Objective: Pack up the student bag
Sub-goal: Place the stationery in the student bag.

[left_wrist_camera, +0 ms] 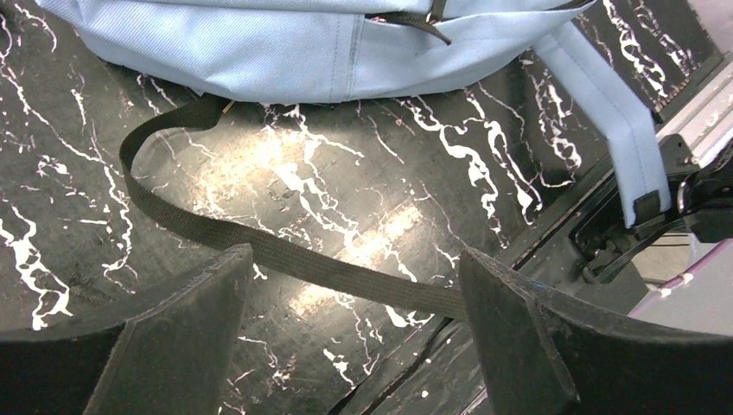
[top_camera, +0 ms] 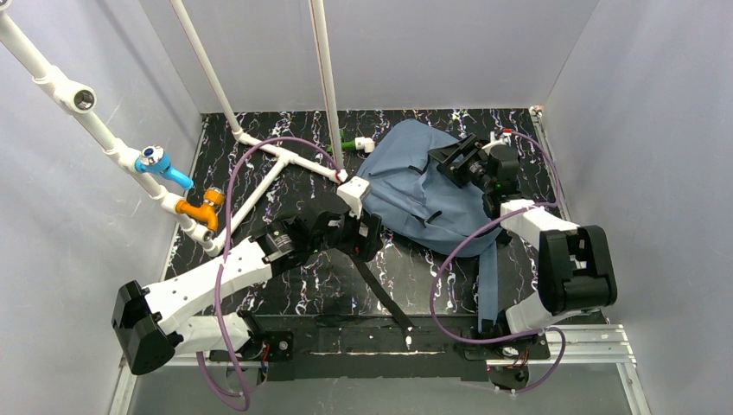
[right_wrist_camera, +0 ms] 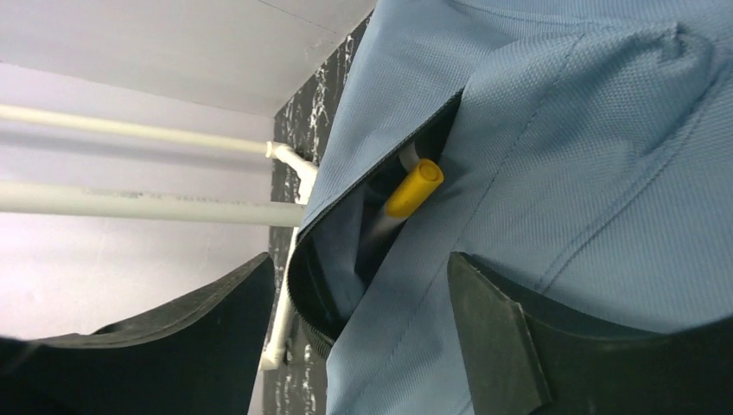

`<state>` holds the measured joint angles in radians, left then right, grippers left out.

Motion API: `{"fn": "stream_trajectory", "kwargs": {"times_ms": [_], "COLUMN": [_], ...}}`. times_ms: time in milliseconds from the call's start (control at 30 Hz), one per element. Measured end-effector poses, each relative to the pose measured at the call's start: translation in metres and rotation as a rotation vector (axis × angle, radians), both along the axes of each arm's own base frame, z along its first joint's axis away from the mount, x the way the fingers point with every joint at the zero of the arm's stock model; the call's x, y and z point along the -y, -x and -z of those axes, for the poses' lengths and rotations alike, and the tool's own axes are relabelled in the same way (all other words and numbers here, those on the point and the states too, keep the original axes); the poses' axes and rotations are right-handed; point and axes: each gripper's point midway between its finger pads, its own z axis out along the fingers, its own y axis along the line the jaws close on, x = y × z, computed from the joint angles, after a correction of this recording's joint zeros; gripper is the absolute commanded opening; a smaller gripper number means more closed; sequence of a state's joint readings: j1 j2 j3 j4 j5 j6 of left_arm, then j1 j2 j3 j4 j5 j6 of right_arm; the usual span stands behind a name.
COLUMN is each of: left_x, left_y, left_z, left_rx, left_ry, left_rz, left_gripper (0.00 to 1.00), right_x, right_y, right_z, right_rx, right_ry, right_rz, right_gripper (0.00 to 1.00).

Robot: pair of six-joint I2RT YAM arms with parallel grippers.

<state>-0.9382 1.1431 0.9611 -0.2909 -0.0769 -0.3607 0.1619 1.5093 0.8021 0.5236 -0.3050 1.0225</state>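
Slate-blue student bag (top_camera: 406, 186) lies at 1 o'clock on the surface (top_camera: 328, 290), its pocket mouth and yellow-capped pen (right_wrist_camera: 413, 190) at 9 o'clock from the nearer, spread-empty right gripper (right_wrist_camera: 359, 268); the left gripper (left_wrist_camera: 354, 253) hovers released at its 8 o'clock.

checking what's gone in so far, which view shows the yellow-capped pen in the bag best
The right wrist view: the yellow-capped pen shows clearly, poking from the student bag's opening. The top view shows the bag but no pen; the left wrist view shows only the bag's edge and a black strap.
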Motion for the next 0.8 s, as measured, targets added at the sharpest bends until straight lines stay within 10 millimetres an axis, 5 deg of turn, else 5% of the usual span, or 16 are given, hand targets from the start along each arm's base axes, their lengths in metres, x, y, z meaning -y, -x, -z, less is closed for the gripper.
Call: {"fn": "stream_trajectory", "kwargs": {"times_ms": [133,233,300,567,700,800], "left_x": [0.006,0.008,0.009,0.026,0.041,0.044], "left_y": [-0.001,-0.001,-0.002,-0.017,-0.029,-0.034], "left_z": [-0.003,-0.002,-0.001,-0.027,-0.048,-0.045], "left_rx": [-0.004,-0.012,-0.023,-0.05,-0.035,-0.047], "left_ry": [0.019,0.023,0.026,0.158,0.219,0.229], "left_rz": [0.007,0.007,-0.007,-0.073,-0.078,-0.084], "left_gripper": [0.88,0.87,0.85,0.84,0.83,0.82], "right_x": [0.016,0.031,0.038,0.024,0.006,-0.016], "right_y": [0.006,0.003,0.002,-0.028,-0.038,-0.042], "right_z": [-0.008,-0.005,-0.001,0.009,0.024,0.024], "right_rx": [0.017,0.008,-0.002,-0.01,-0.037,-0.025], "right_ry": [0.055,0.084,0.106,0.095,0.079,0.074], "right_rz": [0.019,0.045,0.053,-0.019,-0.061,-0.106], "right_gripper": [0.71,0.38,0.25,0.1,0.07,0.07]}}
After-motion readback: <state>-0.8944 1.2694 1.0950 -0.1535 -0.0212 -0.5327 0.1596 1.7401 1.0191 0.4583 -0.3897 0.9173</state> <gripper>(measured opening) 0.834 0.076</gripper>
